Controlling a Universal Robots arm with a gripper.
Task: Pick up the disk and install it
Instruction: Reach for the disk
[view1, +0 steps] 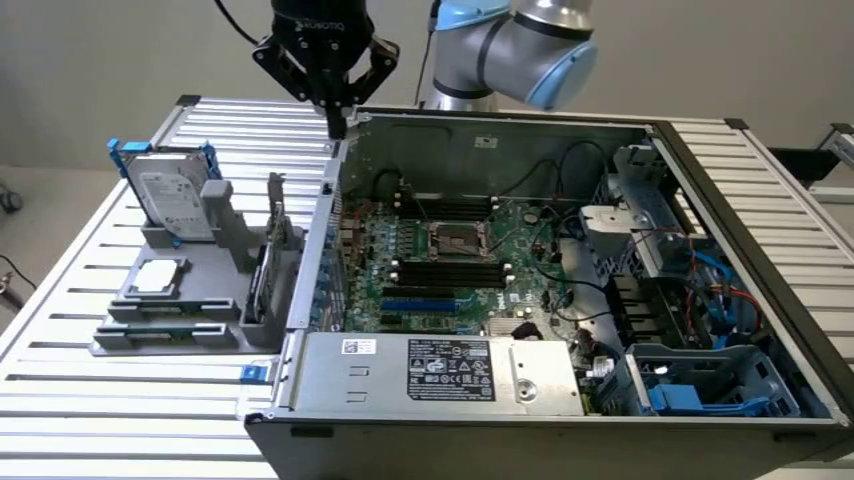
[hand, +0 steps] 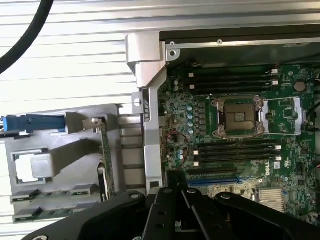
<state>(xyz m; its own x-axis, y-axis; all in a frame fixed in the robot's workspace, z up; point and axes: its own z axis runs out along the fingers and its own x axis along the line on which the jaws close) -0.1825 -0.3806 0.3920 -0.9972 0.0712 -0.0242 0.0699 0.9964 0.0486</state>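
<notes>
The disk (view1: 174, 198) is a silver-grey drive with a white label in a blue carrier. It stands upright in a grey holder (view1: 200, 310) on the slatted table, at the exterior view's left. In the wrist view its blue carrier edge (hand: 34, 124) shows from above. My gripper (view1: 336, 124) hangs over the rear left corner of the open computer case (view1: 400, 118), to the right of and behind the disk and well apart from it. Its fingers are shut with nothing between them. In the wrist view the gripper (hand: 175, 179) points down beside the case wall (hand: 150, 125).
A small square silver chip (view1: 158, 277) lies in the holder in front of the disk. Inside the case are the motherboard (view1: 454, 250), a power supply (view1: 441, 368) and a drive bay with blue caddies (view1: 694, 395) at the right. Cables run through the case.
</notes>
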